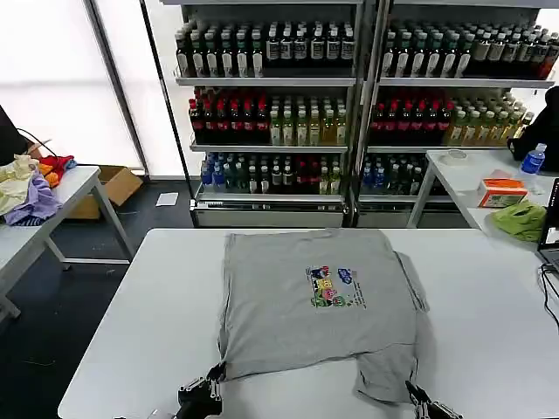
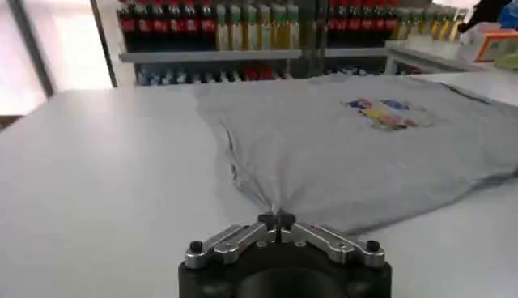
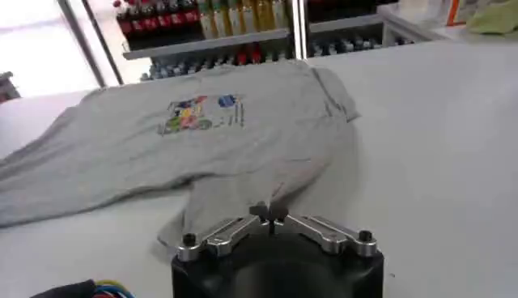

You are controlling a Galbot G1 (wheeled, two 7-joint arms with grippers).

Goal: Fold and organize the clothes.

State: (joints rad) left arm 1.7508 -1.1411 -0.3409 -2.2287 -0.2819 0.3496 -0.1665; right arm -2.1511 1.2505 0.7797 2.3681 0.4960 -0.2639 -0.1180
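A light grey short-sleeved shirt [image 1: 288, 305] with a small multicoloured chest print [image 1: 330, 286] lies spread on the white table [image 1: 122, 340]. Its near edge is uneven, with a flap hanging lower on the right. At the near left corner of the shirt [image 2: 348, 154], my left gripper [image 1: 212, 377] [image 2: 276, 219] is shut on the cloth, which rises to a small peak at the jaws. My right gripper [image 1: 410, 390] [image 3: 268, 214] is shut on the near right flap of the shirt [image 3: 243, 138].
Shelves of bottles [image 1: 279, 105] stand behind the table. A side table at the left holds a heap of yellow, purple and red garments [image 1: 31, 188]. At the right sit a lime-green cloth [image 1: 520, 218], an orange box [image 1: 502, 192] and a water bottle [image 1: 533, 159].
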